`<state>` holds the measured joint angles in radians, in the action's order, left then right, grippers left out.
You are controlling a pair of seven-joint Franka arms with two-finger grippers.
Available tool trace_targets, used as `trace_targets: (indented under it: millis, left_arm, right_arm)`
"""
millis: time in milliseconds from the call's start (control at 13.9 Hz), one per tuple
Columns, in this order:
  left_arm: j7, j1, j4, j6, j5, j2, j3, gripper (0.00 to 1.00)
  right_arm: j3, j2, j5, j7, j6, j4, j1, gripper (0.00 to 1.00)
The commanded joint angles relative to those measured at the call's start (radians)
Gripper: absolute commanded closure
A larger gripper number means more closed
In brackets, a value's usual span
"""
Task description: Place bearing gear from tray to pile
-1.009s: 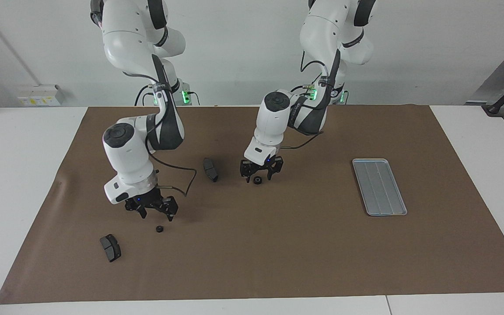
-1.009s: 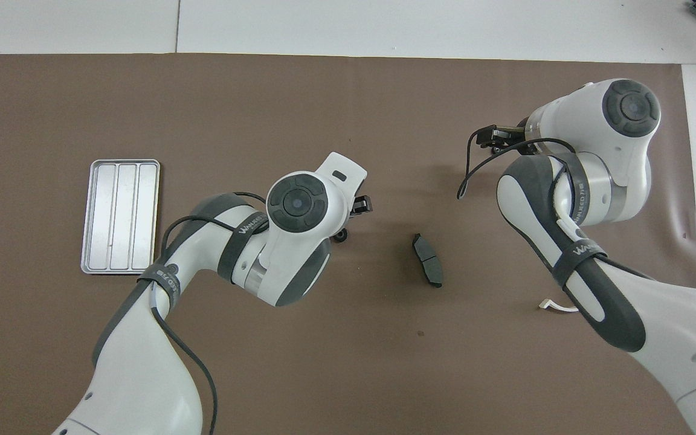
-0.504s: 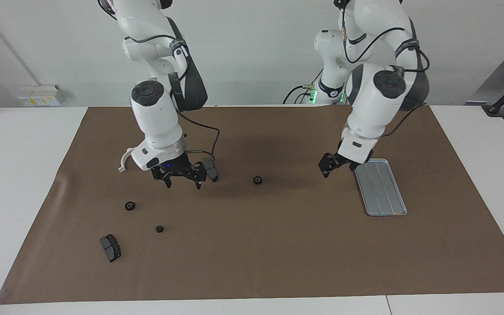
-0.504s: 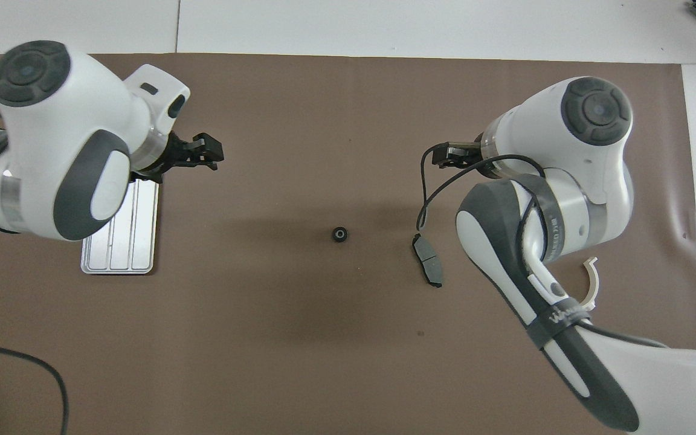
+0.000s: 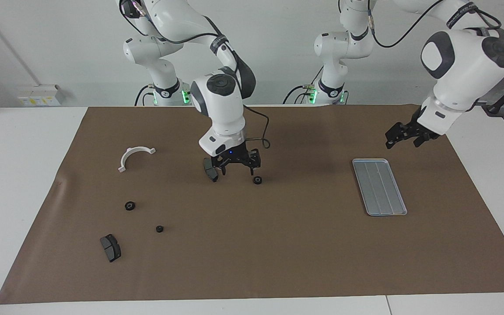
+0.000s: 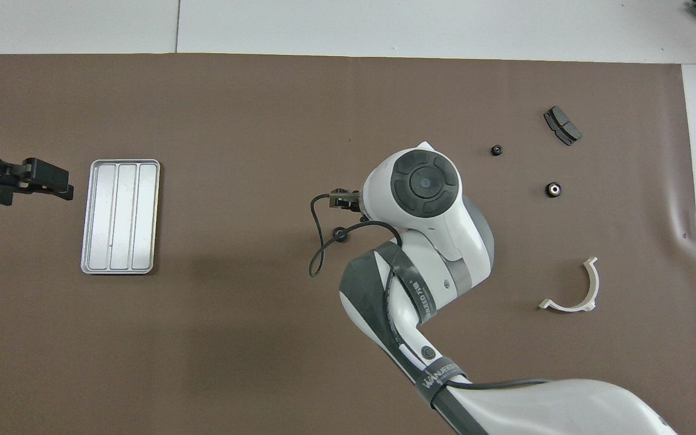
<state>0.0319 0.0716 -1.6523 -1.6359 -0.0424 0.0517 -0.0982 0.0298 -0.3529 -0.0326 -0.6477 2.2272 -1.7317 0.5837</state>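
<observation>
While the left gripper [image 5: 405,136] had drawn back, fingers released, from the bare ridged silver-grey metal tray [image 5: 379,187], the right gripper [image 5: 238,165] hung, fingers released, over the small black bearing gear [image 5: 257,180] between tray and pile.

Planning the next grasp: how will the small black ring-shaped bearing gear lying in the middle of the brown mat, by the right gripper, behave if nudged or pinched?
The small black ring-shaped bearing gear lies flat, hole up, so a nudge would probably slide it, not roll it. It looks rigid and, for its size, probably dense. Being low and small against the open right gripper, it may slip out of an off-centre pinch.
</observation>
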Motion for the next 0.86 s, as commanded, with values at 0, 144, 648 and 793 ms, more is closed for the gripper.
trace_targets:
  millis: [0,144,648,793]
  left_arm:
    - [-0.003,0.022,-0.021,0.051,0.088,-0.068,0.021,0.0]
    - [-0.009,0.024,-0.032,0.031,0.085,-0.081,0.041,0.0]
    - [-0.006,0.022,-0.171,-0.134,0.076,-0.137,0.044,0.0]
    - [-0.007,0.022,-0.17,-0.133,0.076,-0.136,0.044,0.0]
  right_arm:
    - [0.002,-0.066,0.014,-0.055,0.081,-0.003,0.042,0.0]
    - [0.002,-0.118,0.051,-0.085,0.129,0.001,0.065,0.0]
    - [0.002,-0.155,0.069,-0.092,0.157,-0.046,0.094,0.0]
    - [0.001,-0.152,0.069,-0.09,0.154,-0.055,0.094,0.0]
